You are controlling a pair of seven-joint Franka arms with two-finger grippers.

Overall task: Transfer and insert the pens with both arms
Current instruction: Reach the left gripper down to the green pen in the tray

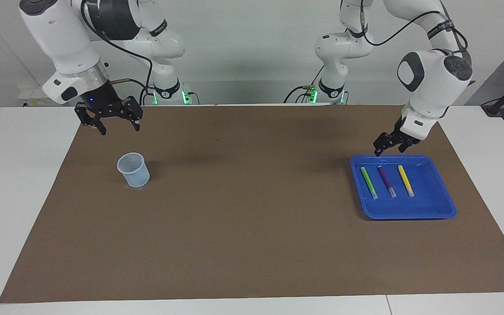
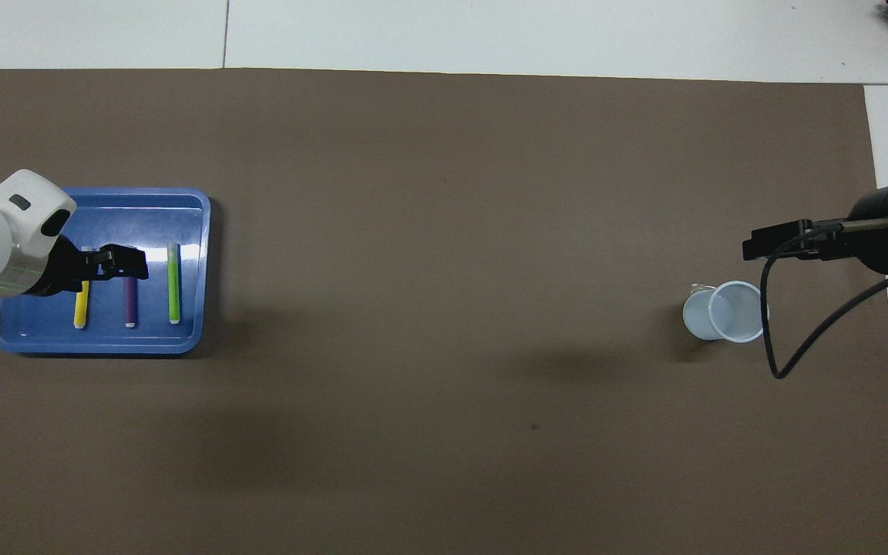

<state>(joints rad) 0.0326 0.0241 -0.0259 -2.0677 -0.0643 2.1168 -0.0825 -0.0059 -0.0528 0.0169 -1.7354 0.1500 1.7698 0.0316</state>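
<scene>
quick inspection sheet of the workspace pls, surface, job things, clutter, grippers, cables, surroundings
surface: brown mat over a white table.
job's things: green pen, purple pen and yellow pen lie side by side in a blue tray at the left arm's end; pale cup upright at the right arm's end.
clutter: nothing seen.
grippers: left gripper open, empty, in the air over the middle of the tray; right gripper open, empty, waits above the mat near the cup.
cables: black cable loops from the right arm over the cup.
surroundings: pale wall, green lights at the arm bases.
</scene>
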